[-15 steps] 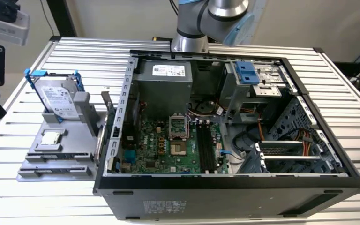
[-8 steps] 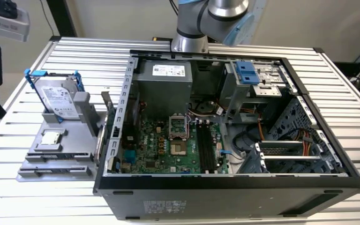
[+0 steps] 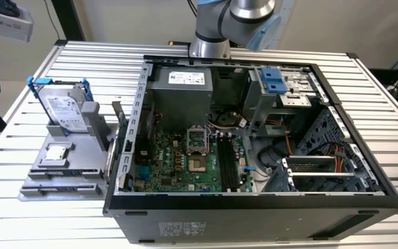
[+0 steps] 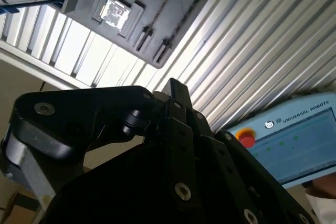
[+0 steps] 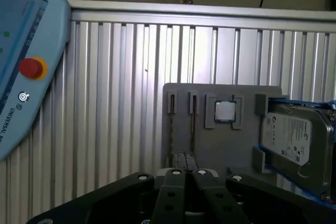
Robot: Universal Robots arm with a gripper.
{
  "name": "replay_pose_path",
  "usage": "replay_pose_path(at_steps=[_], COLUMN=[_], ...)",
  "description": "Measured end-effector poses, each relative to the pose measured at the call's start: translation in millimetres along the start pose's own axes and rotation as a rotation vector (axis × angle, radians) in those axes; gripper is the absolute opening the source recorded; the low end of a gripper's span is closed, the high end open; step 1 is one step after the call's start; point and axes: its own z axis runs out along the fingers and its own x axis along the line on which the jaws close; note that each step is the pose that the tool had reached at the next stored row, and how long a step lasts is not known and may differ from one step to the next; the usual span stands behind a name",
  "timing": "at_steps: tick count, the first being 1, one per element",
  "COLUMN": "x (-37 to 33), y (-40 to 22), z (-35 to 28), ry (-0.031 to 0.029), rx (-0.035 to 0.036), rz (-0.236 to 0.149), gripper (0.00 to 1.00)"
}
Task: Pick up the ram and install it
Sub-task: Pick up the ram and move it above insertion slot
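- Gripper of black metal links [image 5: 184, 160] has its two fingers pressed together at the tips in both wrist views. In the first wrist view the tips point toward the flat grey holder plate [image 5: 210, 145], at the end of its two narrow grooves [image 5: 171, 129].
- The plate lies on the ribbed aluminium table [image 3: 47, 223], near the table's edge at the exterior view's left, just beside the open black computer case [image 3: 254, 201].
- The plate carries thin ram sticks, on edge in its two narrow grooves, and two other things. A small square silver processor chip [image 3: 56, 152] sits in its square pocket. A silver boxy hard drive in a blue bracket [image 3: 64, 106] stands tilted on a grey support at the plate's far end.
- The case reaches from beside the plate towards the edge at the exterior view's right. Inside it are a green motherboard [image 3: 178, 166] on the floor, a grey power supply box [image 3: 182, 91] at the far wall, and a blue drive bracket [image 3: 273, 82] in the metal bay.
- On the motherboard, long black memory slots [image 3: 228, 161] lie beside the square processor socket [image 3: 199, 165].
- The grey robot arm with pale blue caps [image 3: 233, 21] rises at the table's far edge.
- A pale blue-grey control tablet with a red round button [image 5: 30, 67] shows in both wrist views, in front of the table's ribs.
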Motion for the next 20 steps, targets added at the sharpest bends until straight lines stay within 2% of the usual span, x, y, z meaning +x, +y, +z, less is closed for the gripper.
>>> replay_pose_path(at_steps=[5,13,16,20], x=[0.0,0.0,0.0,0.0], y=[0.0,-0.1,-0.1,-0.2], z=[0.1,0.9,1.5,4.4], ry=[0.0024,0.0053,0.0053,0.0029], rx=[-0.0006,-0.0013,-0.0002,0.0083], rz=[-0.057,-0.127,-0.130,-0.120], gripper=[0.00,0.00,0.00,0.00])
